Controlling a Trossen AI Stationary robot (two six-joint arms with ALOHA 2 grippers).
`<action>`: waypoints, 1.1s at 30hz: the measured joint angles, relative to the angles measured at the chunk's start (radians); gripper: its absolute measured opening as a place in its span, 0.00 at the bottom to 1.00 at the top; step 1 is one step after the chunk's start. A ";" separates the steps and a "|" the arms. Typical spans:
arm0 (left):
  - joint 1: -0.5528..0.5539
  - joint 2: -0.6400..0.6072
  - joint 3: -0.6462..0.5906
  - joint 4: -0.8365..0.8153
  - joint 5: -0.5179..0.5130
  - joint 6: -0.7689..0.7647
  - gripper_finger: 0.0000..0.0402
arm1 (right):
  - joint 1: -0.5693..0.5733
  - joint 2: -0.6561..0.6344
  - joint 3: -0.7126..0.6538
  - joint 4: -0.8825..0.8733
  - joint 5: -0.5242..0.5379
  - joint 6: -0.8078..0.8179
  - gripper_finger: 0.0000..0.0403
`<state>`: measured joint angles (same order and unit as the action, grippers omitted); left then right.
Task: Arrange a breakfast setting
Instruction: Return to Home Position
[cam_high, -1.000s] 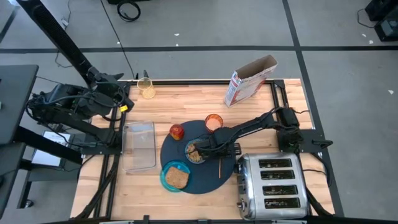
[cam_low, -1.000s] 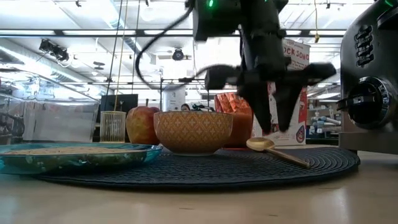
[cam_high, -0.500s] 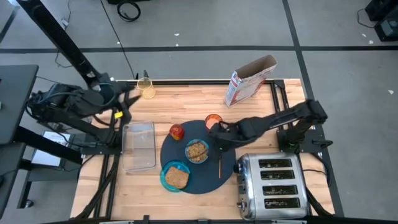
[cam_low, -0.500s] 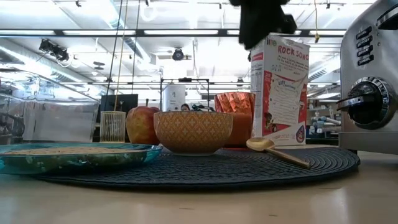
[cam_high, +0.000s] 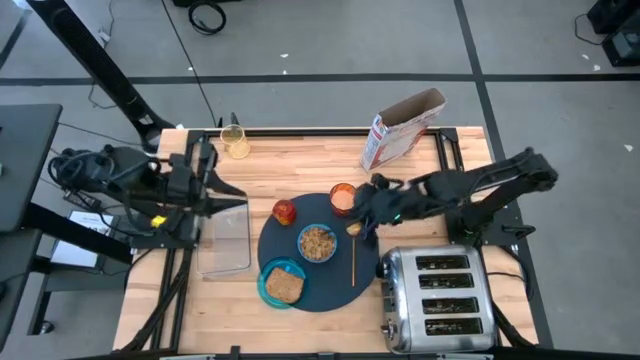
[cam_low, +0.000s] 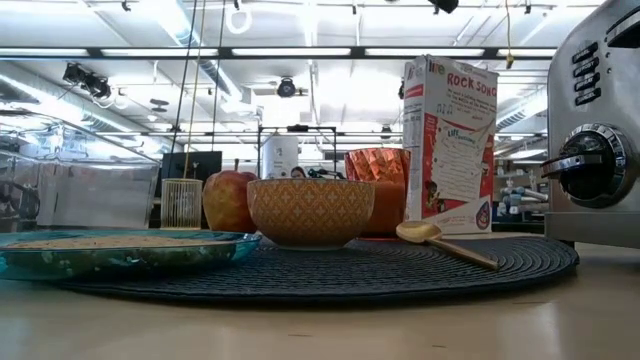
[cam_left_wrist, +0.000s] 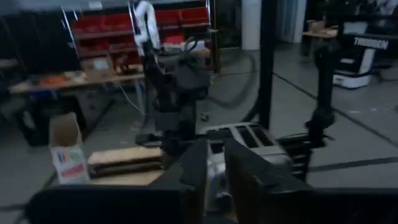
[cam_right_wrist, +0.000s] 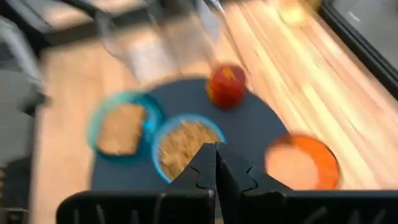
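Note:
The dark-grey round mat (cam_high: 330, 285) lies mid-table. On it stand the blue bowl (cam_high: 317, 243) filled with cereal, the teal plate (cam_high: 268, 292) with the toast slice (cam_high: 285, 286), the red-orange apple (cam_high: 285, 211) and the orange cup (cam_high: 343, 198). The gold spoon (cam_high: 352, 255) lies along the mat's right side. My right gripper (cam_high: 364, 220) hovers shut and empty above the spoon's bowl end, beside the cup; it also shows in its wrist view (cam_right_wrist: 215, 167). My left gripper (cam_high: 213, 183) hangs over the clear tray's far end, narrowly open and empty (cam_left_wrist: 216, 171).
The chrome toaster (cam_high: 440, 298) stands right of the mat, at the near right. An open cereal box (cam_high: 400, 130) stands at the far edge and a small glass (cam_high: 236, 142) at the far left. The clear tray (cam_high: 224, 235) lies left of the mat.
My right gripper has risen from beside the bowl, up out of the low view. The bowl stays on the mat. My left gripper has swung from the far left toward the clear tray.

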<state>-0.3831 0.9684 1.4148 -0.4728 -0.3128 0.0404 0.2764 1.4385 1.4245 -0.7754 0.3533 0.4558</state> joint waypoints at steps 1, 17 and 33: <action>0.003 0.001 -0.017 0.030 -0.007 0.026 0.13 | -0.011 -0.035 -0.041 0.063 -0.022 -0.026 0.01; 0.044 0.005 -0.049 0.059 -0.052 -0.005 0.08 | -0.128 -0.606 -0.492 0.391 -0.174 -0.261 0.04; 0.279 -0.066 -0.541 0.556 0.021 -0.010 0.08 | -0.209 -0.814 -0.997 1.036 -0.280 -0.372 0.04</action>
<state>-0.1037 0.9027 0.8741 0.0831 -0.2920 0.0306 0.0671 0.6240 0.4273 0.2608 0.0735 0.0833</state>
